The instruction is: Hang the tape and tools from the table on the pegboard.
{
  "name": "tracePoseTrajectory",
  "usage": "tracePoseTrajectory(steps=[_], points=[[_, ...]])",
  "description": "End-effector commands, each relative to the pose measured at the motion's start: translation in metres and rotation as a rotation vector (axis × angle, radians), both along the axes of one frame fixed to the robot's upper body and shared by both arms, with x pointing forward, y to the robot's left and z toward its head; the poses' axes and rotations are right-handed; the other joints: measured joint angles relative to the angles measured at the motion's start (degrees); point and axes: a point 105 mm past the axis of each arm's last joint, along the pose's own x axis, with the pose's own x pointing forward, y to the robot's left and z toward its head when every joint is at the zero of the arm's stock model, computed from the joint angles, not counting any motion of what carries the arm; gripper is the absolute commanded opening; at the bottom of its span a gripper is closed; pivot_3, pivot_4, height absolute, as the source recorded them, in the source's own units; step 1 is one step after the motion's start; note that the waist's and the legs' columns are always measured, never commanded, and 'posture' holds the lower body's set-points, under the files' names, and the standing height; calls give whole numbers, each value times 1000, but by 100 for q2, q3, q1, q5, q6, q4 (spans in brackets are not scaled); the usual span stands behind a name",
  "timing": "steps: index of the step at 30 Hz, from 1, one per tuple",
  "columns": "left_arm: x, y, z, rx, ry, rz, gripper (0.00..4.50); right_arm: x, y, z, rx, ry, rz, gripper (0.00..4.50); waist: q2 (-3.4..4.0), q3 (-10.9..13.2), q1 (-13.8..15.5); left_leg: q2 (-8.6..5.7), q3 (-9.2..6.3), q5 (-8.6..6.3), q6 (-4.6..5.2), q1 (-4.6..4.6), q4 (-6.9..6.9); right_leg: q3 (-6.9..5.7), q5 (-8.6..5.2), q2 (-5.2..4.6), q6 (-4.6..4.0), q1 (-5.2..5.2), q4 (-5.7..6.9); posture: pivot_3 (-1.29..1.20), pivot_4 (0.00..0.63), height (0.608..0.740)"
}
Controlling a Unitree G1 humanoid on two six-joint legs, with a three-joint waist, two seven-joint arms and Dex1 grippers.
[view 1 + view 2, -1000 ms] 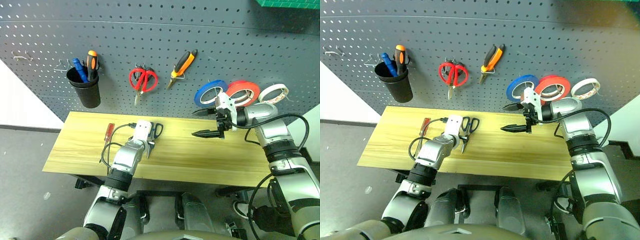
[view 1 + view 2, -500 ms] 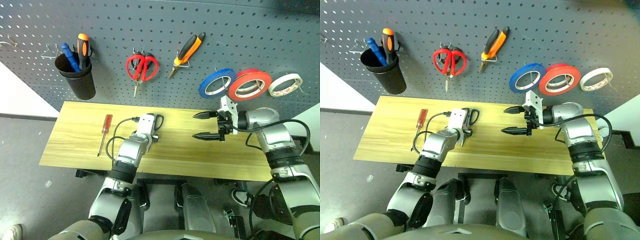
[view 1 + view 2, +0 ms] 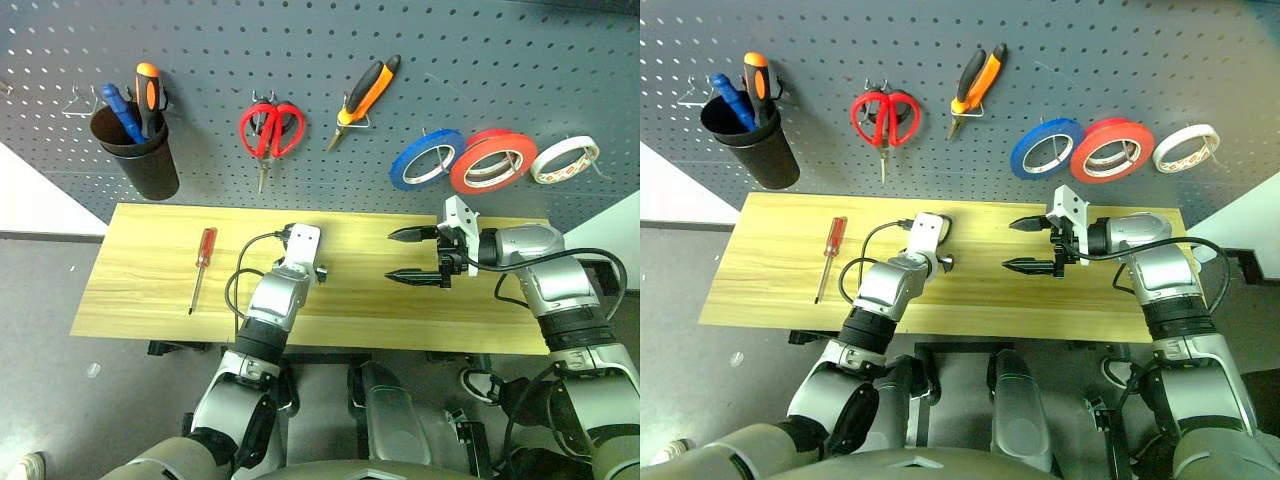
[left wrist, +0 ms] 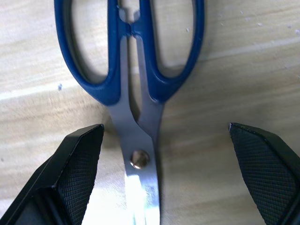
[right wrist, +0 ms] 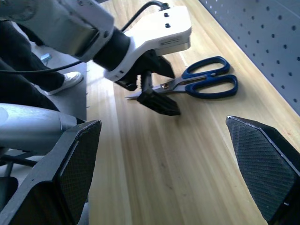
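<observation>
Pegboard (image 3: 300,40) spans the top of the frame, cut off at top and both sides. Bench (image 3: 140,300) sits below it across mid-frame.

On the board: 3 tape rolls at right, namely blue roll (image 3: 428,160), red tape (image 3: 494,162), cream-white roll (image 3: 565,160). Also 1 orange-black pliers (image 3: 365,93), 1 red-handled scissors (image 3: 269,132), 1 black cup (image 3: 138,160) upper left with 2 screwdrivers, blue and orange-black; their shafts are hidden inside the cup.

On the bench: 1 red-handled screwdriver (image 3: 201,265) at left, 1 blue-handled scissors (image 4: 133,70) mid-frame, mostly hidden under the left gripper (image 4: 164,178) in the head views.

Left gripper's fingers are wide, either side of the scissors' pivot, not touching; blade tips cut off in the wrist view. Right gripper (image 3: 412,254) is over the bench right of centre, fingers wide, holding nothing.
</observation>
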Motion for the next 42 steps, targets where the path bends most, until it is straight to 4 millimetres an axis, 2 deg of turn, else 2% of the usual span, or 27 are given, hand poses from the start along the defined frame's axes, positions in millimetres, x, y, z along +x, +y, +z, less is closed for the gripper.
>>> tracePoseTrajectory(steps=[1, 10, 11, 19, 22, 24, 31, 35, 39, 42], points=[[-19, 13, -32, 62, 124, 22, 3909, 4, -3, 12, 10, -63, -10, 4500, -3, 2, -1, 0, 0, 0, 0, 0, 0, 0, 0, 0, 0, 0, 0, -200, 380, 730], [-9, 33, -31, 94, 103, 90, 951, 7, -6, 11, 1, -83, -26, 4500, -10, 8, -77, 0, -1, -1, -1, 1, -13, 0, -1, 0, 0, -6, -14, -204, 375, 730], [-8, 35, -30, 91, 102, 96, 731, 8, -7, 11, -2, -86, -28, 4500, -10, 8, -112, 0, -1, -1, -2, 1, -16, 0, -1, 0, 0, -11, -15, -204, 373, 730], [-7, 41, -20, 64, 83, 111, 655, 14, -7, 15, -8, -107, -26, 4500, -10, 8, -158, -7, 3, 7, -13, 1, -58, 1, 0, 1, -1, -18, -22, -181, 338, 730], [-15, 40, -12, 25, 88, 50, 655, 15, -6, 21, 0, -121, -13, 4500, -9, 7, -166, -7, 4, 13, -22, 0, -71, 1, 2, 5, 3, -24, -22, -169, 319, 730], [-22, 48, -6, 25, 80, 2, 655, 15, -4, 26, 8, -133, -4, 4500, -7, 6, -161, -7, 7, 18, -30, -3, -82, 1, 8, 9, 23, -32, -21, -163, 306, 730], [-52, 79, 28, -2, -69, -194, 655, 11, -1, 41, 29, -168, 28, 4500, -4, 3, -123, -6, 13, 48, -78, -58, -83, 2, 10, 10, 25, -99, -10, -135, 256, 730], [-68, 82, 50, -48, -169, -301, 655, 10, 0, 51, 49, -192, 33, 4500, -2, -7, -58, -12, 10, 50, -81, -91, -65, -7, 12, 0, 25, -114, -15, -122, 226, 730], [-79, 88, 73, -96, -276, -338, 655, 7, 2, 64, 85, -203, 40, 4500, -4, -16, 9, -15, 11, 50, -81, -96, -67, -6, 13, -2, 25, -116, -24, -120, 202, 730], [-87, 95, 81, -168, -315, -321, 655, 2, 1, 69, 90, -198, 54, 4500, -1, -26, 20, -14, 8, 50, -81, -96, -69, -10, 14, 2, 26, -116, -23, -115, 184, 730]])
